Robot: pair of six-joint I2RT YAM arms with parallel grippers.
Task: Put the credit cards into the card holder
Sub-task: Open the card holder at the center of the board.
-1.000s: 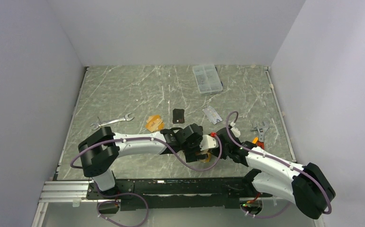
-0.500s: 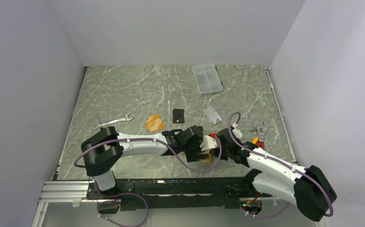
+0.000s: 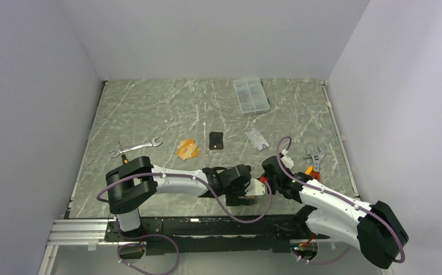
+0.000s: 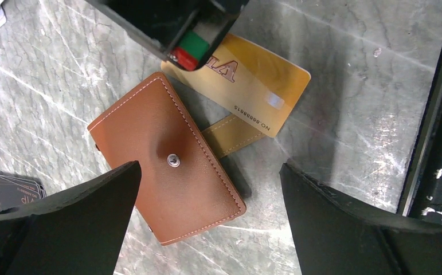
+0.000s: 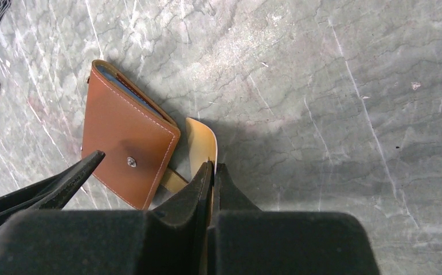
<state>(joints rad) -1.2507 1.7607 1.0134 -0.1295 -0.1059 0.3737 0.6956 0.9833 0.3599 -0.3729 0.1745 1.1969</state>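
Card holder (image 4: 167, 180), brown leather, lies shut on the marble desk (image 3: 149, 109) nr the front edge, its snap tab sticking out. Left gripper (image 4: 208, 169) hovers over it w/ jaws spread wide, one finger either side. Right gripper (image 5: 212, 169) has jaws pinched on a gold card (image 4: 253, 86), just beside the holder. Black card (image 3: 216, 140) & silver card (image 3: 257, 138) lie farther back.
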